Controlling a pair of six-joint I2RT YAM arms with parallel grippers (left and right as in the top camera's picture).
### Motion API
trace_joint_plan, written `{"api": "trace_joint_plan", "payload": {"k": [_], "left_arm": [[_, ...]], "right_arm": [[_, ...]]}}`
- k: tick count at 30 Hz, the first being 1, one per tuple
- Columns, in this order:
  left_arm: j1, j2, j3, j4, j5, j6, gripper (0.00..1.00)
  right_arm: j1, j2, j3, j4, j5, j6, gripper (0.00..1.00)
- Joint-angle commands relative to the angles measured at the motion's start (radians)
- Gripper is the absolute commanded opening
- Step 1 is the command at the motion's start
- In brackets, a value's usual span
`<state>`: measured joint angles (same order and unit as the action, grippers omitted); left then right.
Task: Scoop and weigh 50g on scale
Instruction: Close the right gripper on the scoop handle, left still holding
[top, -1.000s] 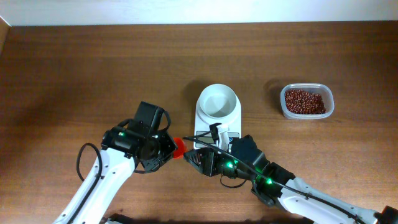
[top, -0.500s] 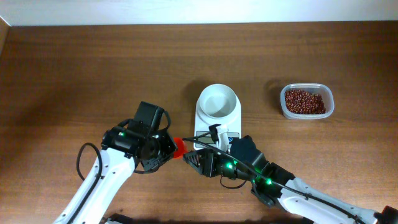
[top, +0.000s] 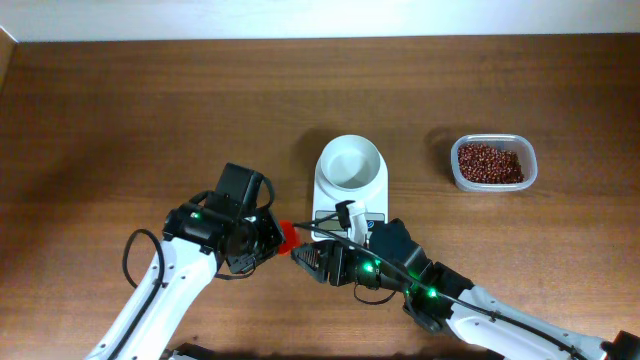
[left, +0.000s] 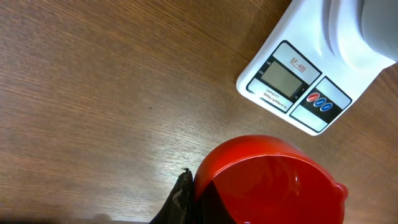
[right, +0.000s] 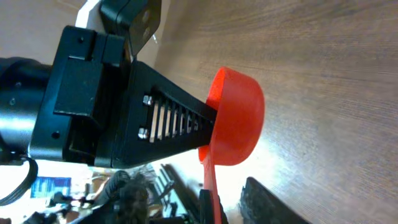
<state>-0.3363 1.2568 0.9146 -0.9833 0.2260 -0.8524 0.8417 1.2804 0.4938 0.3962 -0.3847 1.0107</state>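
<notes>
We list: scale (top: 352, 198), white, flat on the bench (top: 150, 100), grey display apparently blank, round bowl (top: 349, 160) empty. Beans (top: 490, 162), dark red-brown, heaped in clear tub (top: 531, 172), well to its right.

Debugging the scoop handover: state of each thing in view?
left fingers: shut on the scoop's cup.
right fingers: open, a gap beside the handle.
scoop: held by left fingers; contents unclear.
scale: display blank.
bowl: on the scale, empty.
tub: lidless, holding beans.
</notes>
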Motion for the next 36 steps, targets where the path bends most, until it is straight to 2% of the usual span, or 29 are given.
{"api": "trace_joint_plan", "payload": {"k": [1, 9, 15, 23, 29, 36], "left_arm": [[-0.008, 0.005, 0.003, -0.025, -0.035, 0.065, 0.0], [-0.008, 0.005, 0.003, -0.026, -0.124, 0.066, 0.0], [-0.008, 0.005, 0.003, -0.012, -0.129, 0.05, 0.0], [-0.008, 0.005, 0.003, -0.013, -0.148, -0.103, 0.0], [-0.008, 0.005, 0.002, -0.026, -0.144, -0.263, 0.0], [-0.008, 0.005, 0.002, -0.032, -0.125, -0.337, 0.0]], "right_arm": [[-0.006, -0.004, 0.015, 0.011, 0.083, -0.01, 0.54], [-0.035, -0.004, 0.015, 0.011, 0.074, -0.011, 0.54], [-0.037, -0.004, 0.015, 0.011, -0.005, -0.01, 0.54], [-0.037, -0.004, 0.015, 0.004, -0.039, 0.0, 0.53], [-0.037, -0.004, 0.015, 0.004, -0.051, 0.024, 0.51], [-0.037, -0.004, 0.015, 0.005, -0.053, 0.054, 0.48]]}}
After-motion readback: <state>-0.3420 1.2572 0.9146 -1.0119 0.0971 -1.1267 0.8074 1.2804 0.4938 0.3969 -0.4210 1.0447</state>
